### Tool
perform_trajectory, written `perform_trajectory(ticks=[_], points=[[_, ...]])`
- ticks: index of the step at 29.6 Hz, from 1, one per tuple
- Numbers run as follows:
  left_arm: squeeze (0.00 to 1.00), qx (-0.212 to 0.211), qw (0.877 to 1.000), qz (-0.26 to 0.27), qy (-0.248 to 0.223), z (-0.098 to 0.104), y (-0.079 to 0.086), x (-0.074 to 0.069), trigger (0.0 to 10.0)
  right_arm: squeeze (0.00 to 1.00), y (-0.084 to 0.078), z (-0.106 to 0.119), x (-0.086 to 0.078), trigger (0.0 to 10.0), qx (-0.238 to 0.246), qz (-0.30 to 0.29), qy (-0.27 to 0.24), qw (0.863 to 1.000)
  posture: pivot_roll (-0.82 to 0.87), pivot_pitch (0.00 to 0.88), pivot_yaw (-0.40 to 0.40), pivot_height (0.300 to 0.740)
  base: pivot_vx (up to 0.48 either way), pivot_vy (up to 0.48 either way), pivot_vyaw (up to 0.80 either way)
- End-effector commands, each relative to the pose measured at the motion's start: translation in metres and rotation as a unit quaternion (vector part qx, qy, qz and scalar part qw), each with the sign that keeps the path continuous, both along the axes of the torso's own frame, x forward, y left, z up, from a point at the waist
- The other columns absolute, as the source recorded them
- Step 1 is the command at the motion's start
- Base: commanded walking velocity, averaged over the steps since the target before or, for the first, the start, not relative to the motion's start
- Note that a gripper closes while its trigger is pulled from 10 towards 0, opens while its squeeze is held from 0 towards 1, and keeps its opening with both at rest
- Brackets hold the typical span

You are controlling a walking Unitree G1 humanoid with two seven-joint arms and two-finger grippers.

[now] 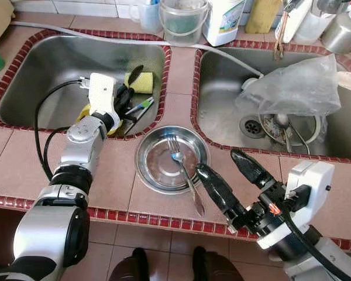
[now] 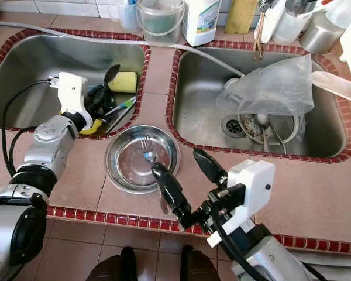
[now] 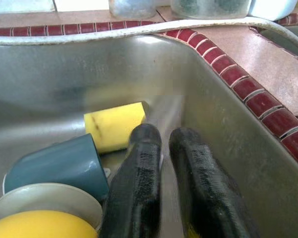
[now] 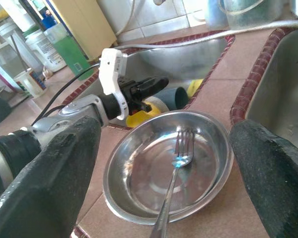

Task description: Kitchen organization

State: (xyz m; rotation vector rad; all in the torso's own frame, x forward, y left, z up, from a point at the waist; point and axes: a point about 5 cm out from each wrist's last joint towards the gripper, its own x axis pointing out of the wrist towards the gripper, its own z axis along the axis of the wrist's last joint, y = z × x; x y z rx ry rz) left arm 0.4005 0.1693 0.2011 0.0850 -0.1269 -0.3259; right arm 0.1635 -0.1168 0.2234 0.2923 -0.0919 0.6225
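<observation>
On the tiled counter between the sinks, a fork (image 1: 184, 172) rests in a steel plate (image 1: 149, 153). The right gripper (image 1: 225, 170) hovers beside it, spread wide, holding nothing. The left gripper (image 3: 171, 148), fingers nearly together and empty, reaches into the left sink (image 1: 41, 70)

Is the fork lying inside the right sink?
No, the fork rests in the steel bowl on the tiled counter between the two sinks.
</observation>
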Motion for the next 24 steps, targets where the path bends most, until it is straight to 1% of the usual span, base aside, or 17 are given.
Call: perform_trajectory(ticks=[1,5,12,13,14,15,17,18,19,20,22,24], points=[[1.00,0.008,1.000,0.002,-0.004,0.003,0.001,0.001,10.0,0.00,0.000,0.001,-0.003,10.0,-0.002,0.006,0.001,1.000,-0.25,0.323,0.024,0.740,0.000,0.000,0.00],[1.00,0.009,1.000,-0.001,-0.006,0.004,0.000,0.002,10.0,0.00,-0.001,0.002,-0.001,10.0,-0.006,0.006,0.002,1.000,-0.24,0.321,0.024,0.740,0.000,0.000,0.00],[1.00,0.010,1.000,0.003,-0.019,0.015,0.002,0.005,10.0,0.00,-0.002,0.000,0.007,10.0,-0.010,0.004,0.000,1.000,-0.22,0.296,0.027,0.740,0.000,0.000,0.00],[0.94,0.010,1.000,0.003,-0.024,0.017,0.002,0.005,10.0,0.00,-0.002,0.000,0.008,10.0,-0.009,0.002,-0.002,1.000,-0.21,0.293,0.028,0.740,0.000,0.000,0.00],[0.94,0.010,1.000,0.003,-0.026,0.019,0.002,0.005,10.0,0.00,-0.003,0.000,0.010,10.0,-0.008,0.001,-0.003,1.000,-0.21,0.285,0.030,0.740,0.000,0.000,0.00],[0.20,0.005,0.999,0.006,-0.035,0.023,0.004,0.005,10.0,0.00,-0.002,0.000,0.016,10.0,-0.006,-0.003,-0.008,1.000,-0.19,0.274,0.031,0.740,0.000,0.000,0.00],[0.20,0.003,0.999,0.007,-0.038,0.024,0.004,0.005,10.0,0.00,-0.002,0.000,0.017,10.0,-0.006,-0.004,-0.010,1.000,-0.19,0.274,0.031,0.740,0.000,0.000,0.00],[0.00,-0.006,0.999,0.008,-0.050,0.028,0.006,0.003,10.0,0.00,-0.002,0.001,0.025,10.0,-0.006,-0.019,-0.023,1.000,-0.17,0.254,0.035,0.740,0.000,0.000,0.00],[0.00,-0.009,0.999,0.008,-0.053,0.028,0.007,0.002,10.0,0.00,-0.002,0.001,0.029,10.0,-0.006,-0.026,-0.029,0.999,-0.17,0.247,0.036,0.740,0.000,0.000,0.00],[0.00,-0.009,0.999,0.008,-0.053,0.028,0.007,0.002,10.0,0.00,-0.002,0.001,0.029,10.0,-0.006,-0.026,-0.029,0.999,-0.17,0.247,0.036,0.740,0.000,0.000,0.00],[0.00,-0.041,0.997,0.027,-0.058,0.026,0.013,-0.002,10.0,0.00,-0.005,0.002,0.044,10.0,-0.005,-0.059,-0.044,0.997,-0.13,0.216,0.035,0.740,0.000,0.000,0.00],[0.00,-0.061,0.995,0.043,-0.062,0.022,0.018,-0.007,10.0,0.00,-0.006,0.003,0.054,10.0,-0.005,-0.077,-0.055,0.995,-0.12,0.201,0.033,0.740,0.000,0.000,0.00]])
